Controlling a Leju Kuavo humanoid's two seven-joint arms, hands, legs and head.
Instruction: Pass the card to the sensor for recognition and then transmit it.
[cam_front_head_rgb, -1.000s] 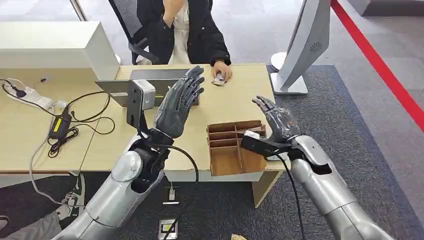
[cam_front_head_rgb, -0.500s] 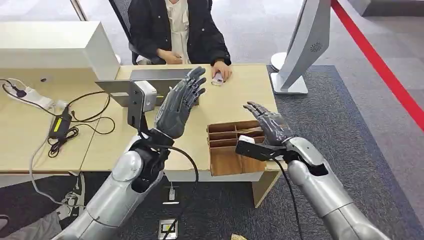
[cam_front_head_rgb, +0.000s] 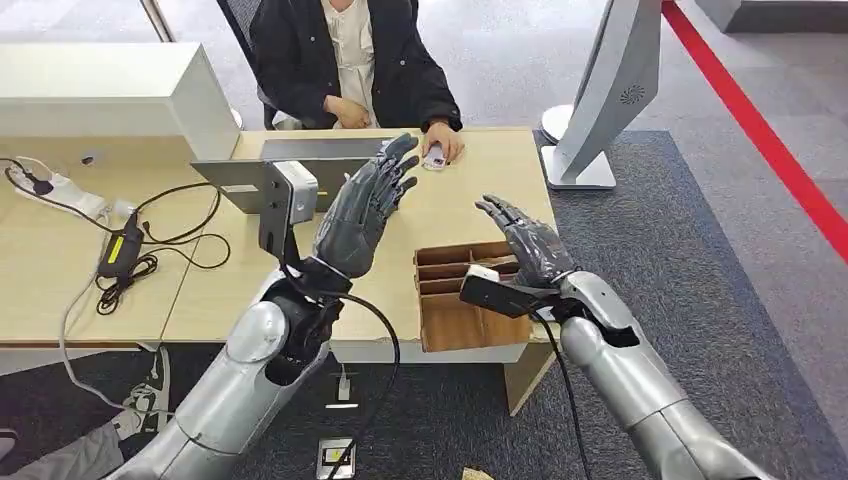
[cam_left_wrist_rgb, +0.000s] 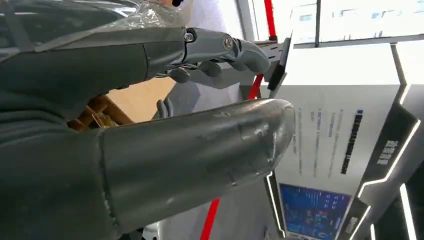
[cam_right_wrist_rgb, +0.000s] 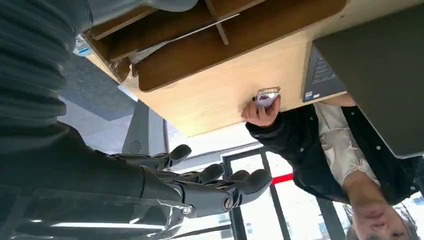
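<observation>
A brown divided tray (cam_front_head_rgb: 448, 322) sits at the near edge of the wooden desk (cam_front_head_rgb: 470, 205), toward its right corner, overhanging the edge a little. Thin partitions split it into several narrow slots at the far side and a wider compartment at the near side. In the right wrist view a thin pale strip (cam_right_wrist_rgb: 186, 34) lies along one of the narrow slots; whether that is a card cannot be told. The wider compartment looks bare brown.

No card can be picked out with certainty, so its direction and long axis cannot be told. A person (cam_front_head_rgb: 352, 60) seated at the far edge of the desk rests a hand (cam_front_head_rgb: 445, 142) on a small flat light-coloured object (cam_front_head_rgb: 434, 156) near the far right corner; what that object is cannot be told.

The left hand (cam_front_head_rgb: 362, 208) is raised above the middle of the desk with its fingers spread and extended toward the far edge, holding nothing. The right hand (cam_front_head_rgb: 527, 243) hovers above the far right corner of the tray, palm turned inward, fingers apart and lightly curved, holding nothing.

A laptop (cam_front_head_rgb: 300, 165) stands open near the far edge, left of the left hand. A grey kiosk stand (cam_front_head_rgb: 605, 95) stands on the floor just beyond the right edge of the desk. Cables and a power adapter (cam_front_head_rgb: 122, 250) lie on the left part.
</observation>
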